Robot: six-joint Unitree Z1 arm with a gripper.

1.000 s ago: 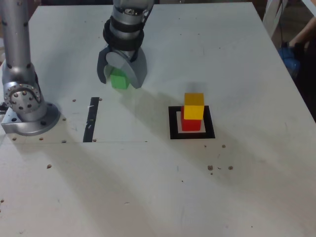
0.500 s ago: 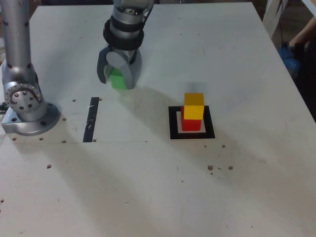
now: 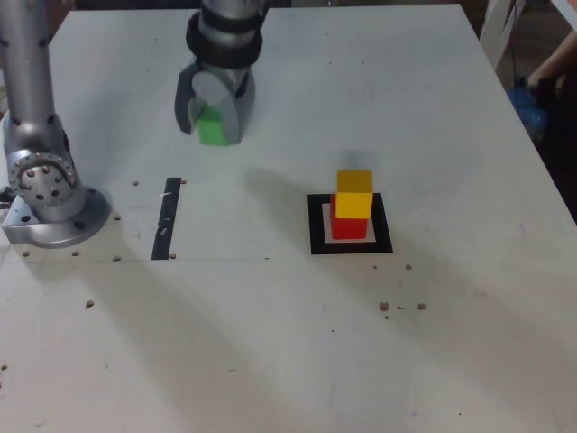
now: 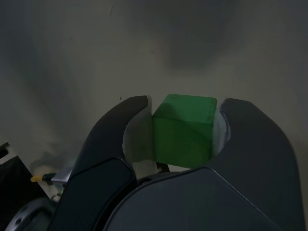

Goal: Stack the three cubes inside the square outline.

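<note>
Hand pinching the green cube above the desk, two cubes stacked in the outline.

The arm (image 3: 225, 32) is reaching down from the top of the exterior view, its grey, rounded hand (image 3: 212, 113) pointing downward at the white desk (image 3: 288, 343). Its curved jaws are pressing against opposite faces of the matte green cube (image 4: 184, 130), which is sitting between them clear of the surface. Well apart, toward the exterior view's right, the yellow cube (image 3: 354, 194) is resting on the red cube (image 3: 345, 223) inside the thick black square outline (image 3: 315, 225). A thin black strip (image 3: 166, 219) is lying beside the metallic arm base (image 3: 41, 180).
</note>
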